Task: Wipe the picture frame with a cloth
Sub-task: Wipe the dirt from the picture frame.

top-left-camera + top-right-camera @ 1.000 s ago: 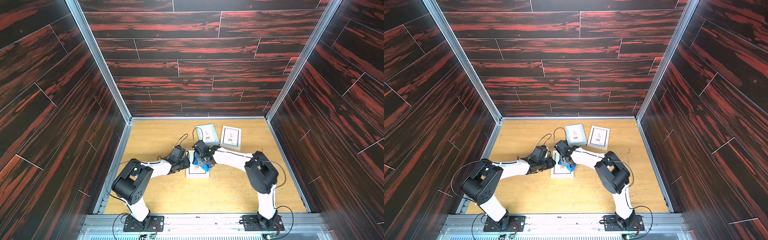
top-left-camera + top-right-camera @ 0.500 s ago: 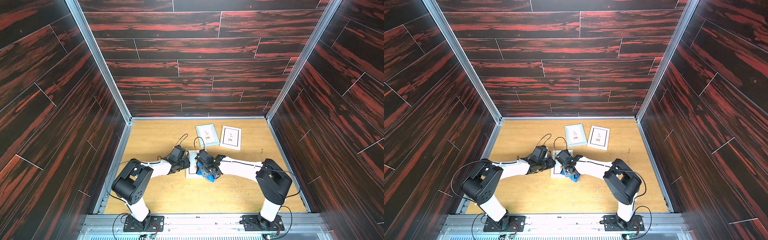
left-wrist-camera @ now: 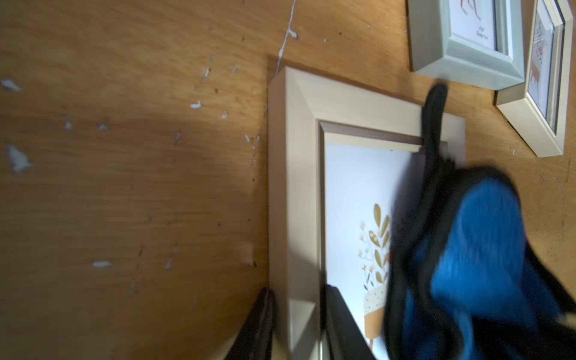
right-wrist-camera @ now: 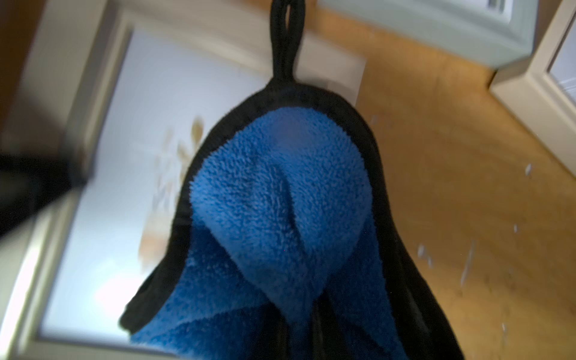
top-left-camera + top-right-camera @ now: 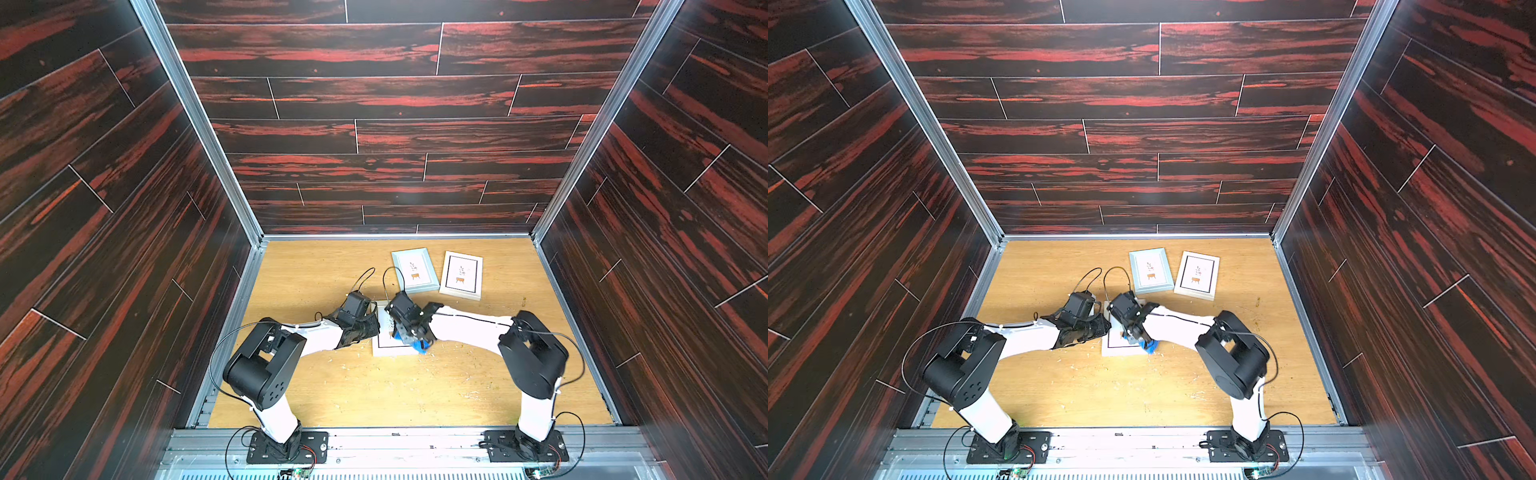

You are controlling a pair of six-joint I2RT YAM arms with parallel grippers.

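- A wooden bench (image 5: pixel 332 395) is carrying three framed prints, and both robot arms are reaching in over the nearest one.
- The picture frame (image 5: pixel 384 348) (pale rails, a plant print under glass) is lying flat at the bench's centre. Its long axis is running away from the robot.
- The left gripper (image 3: pixel 299 330) is clamping the frame's left side rail, one finger outside the rail and one on the glass side.
- The right gripper (image 5: pixel 409 332) is pinched almost fully closed on the cloth (image 4: pixel 280 202). The cloth is hanging from it as a bunched blue wad edged in black.
- The cloth is sitting over the frame's right half, near the corner closest to the robot. The blur is hiding whether it is pressing on the glass.
- The uncovered glass is lying beyond the cloth and toward the left gripper. The next stroke probably needs to run along the long axis, and the right arm (image 5: pixel 469 328) is the one placed to make it.
- A pale green frame (image 5: pixel 415 270) and a white frame (image 5: pixel 462 275) are lying further back, clear of the work.
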